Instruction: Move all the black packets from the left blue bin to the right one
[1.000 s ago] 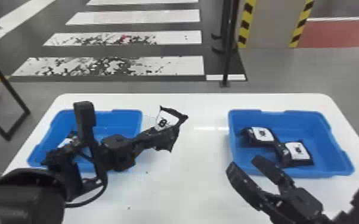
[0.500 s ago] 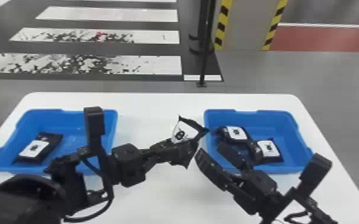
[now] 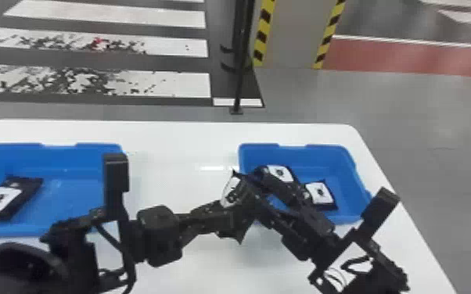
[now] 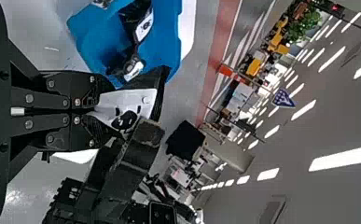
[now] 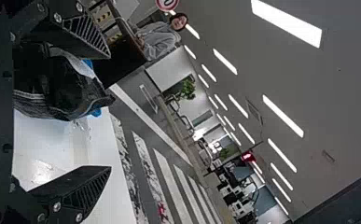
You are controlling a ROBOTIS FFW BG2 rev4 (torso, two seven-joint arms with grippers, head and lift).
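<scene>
White table [image 3: 176, 135] overlooked from the head, forward and down. Right bin [image 3: 297, 152] shared with left wrist view. Both wrist views taken close in, sideways, toward the room [image 4: 290, 140].

Bright, fairly even light covers the white, round-cornered tabletop [image 3: 176, 137] in the head view, with a thin streak of glare [image 3: 218, 168] just off centre toward seven o'clock and a soft grey shadow [image 3: 255, 254] at six. Toward three o'clock, the smooth grey floor [image 3: 453, 125] carries a pale, hazy sheen. Both wrist views show light overhead from long, white rectangular ceiling lamps [image 4: 340, 157], glare spots on the tabletop, and dull highlights on the crinkled black plastic packet [image 5: 71, 93]; its darkest folds seem nearly lost in shade.
</scene>
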